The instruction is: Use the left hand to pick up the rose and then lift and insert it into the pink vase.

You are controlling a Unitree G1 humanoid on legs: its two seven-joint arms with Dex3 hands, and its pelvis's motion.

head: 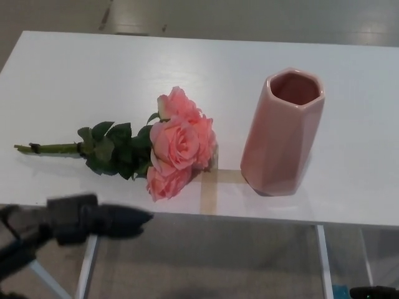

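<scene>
Rose and vase side by side on the table

The rose (168,146) lies flat on the table (93,68) near its front edge, stem to the left, blooms to the right. The vase (282,134) stands upright just right of the blooms, apart from them. The left hand (93,219) sits before the table's front edge, left of the blooms.

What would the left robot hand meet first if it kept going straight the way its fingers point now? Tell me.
Probably nothing. The left robot hand is blurred and points toward picture right, along the table front edge, well above it. The rose and the pink vase lie farther back on top. Depth is unclear.
</scene>
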